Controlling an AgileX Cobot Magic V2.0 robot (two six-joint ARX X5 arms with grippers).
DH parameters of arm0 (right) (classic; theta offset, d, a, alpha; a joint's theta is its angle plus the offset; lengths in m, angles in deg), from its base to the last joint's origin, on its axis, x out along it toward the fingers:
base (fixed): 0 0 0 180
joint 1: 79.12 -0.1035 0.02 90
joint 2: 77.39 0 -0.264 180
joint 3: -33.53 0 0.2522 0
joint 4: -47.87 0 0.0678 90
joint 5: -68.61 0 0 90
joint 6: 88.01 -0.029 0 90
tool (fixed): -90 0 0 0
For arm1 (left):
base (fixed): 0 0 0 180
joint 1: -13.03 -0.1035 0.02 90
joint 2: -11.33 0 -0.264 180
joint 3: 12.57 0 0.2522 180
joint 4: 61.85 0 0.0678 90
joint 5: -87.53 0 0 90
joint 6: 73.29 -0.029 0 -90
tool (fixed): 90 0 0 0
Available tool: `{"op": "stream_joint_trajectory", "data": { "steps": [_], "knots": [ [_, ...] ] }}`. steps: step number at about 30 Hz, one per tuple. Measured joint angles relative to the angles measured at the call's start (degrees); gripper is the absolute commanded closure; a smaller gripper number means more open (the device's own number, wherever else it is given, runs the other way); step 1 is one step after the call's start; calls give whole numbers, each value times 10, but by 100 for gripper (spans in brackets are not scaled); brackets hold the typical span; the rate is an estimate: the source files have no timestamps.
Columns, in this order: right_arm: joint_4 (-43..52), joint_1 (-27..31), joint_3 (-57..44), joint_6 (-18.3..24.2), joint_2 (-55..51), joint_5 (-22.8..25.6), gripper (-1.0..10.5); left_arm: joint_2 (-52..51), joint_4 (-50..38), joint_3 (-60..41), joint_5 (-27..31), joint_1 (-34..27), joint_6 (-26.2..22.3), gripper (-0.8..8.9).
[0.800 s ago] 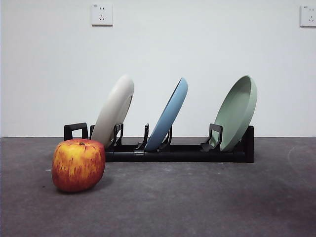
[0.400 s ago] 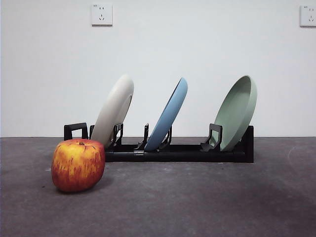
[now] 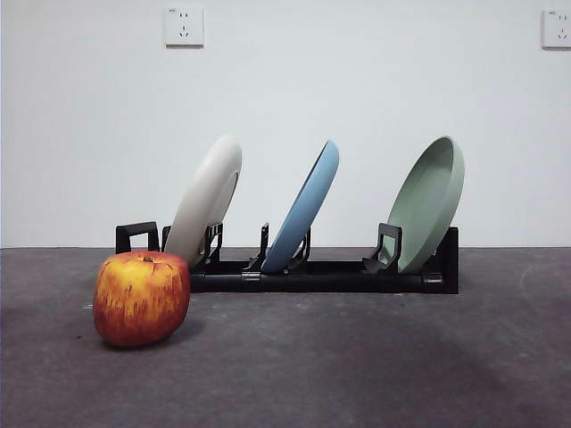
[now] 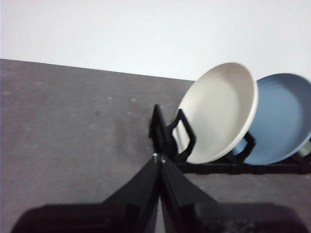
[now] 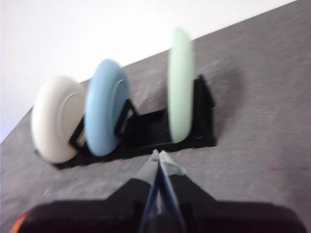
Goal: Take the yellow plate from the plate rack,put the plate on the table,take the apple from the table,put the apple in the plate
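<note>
Yellow plate [image 4: 221, 112] racked, beyond left tool [image 4: 159, 160].

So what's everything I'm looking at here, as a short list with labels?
yellow plate: cream, leaning in the rack's end slot nearest the apple
blue plate: middle slot
green plate: far end slot
plate rack: black, on the table, holding all three plates
apple: red and yellow, on the table in front of the rack
left gripper: shut, empty, facing the yellow plate
right gripper: shut, empty, away from the rack
</note>
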Motion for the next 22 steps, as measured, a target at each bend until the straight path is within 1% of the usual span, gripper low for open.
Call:
{"op": "stream_joint_trajectory", "data": {
  "steps": [6,8,12,13,16,17,18,20,21,22],
  "knots": [
    [-8,0,66,9,115,-96,962,120,14,101,-72,0,0,822],
    [-26,0,90,17,153,-128,938,166,28,136,-96,0,0,822],
    [-72,0,136,35,214,-176,924,258,56,195,-147,0,0,821],
    [-82,0,147,42,227,-184,872,284,64,209,-164,0,0,817],
    [-102,0,172,56,253,-190,678,353,83,247,-218,0,0,812],
    [-105,0,177,59,259,-190,650,375,88,262,-233,2,0,801],
    [-108,0,182,61,263,-191,649,392,90,275,-240,4,0,761],
    [-112,0,189,64,269,-190,649,431,91,304,-247,11,0,562],
    [-112,0,190,65,269,-190,649,446,90,315,-247,14,0,488],
    [-113,0,190,66,269,-191,650,462,91,326,-247,19,0,463]
  ]
}}
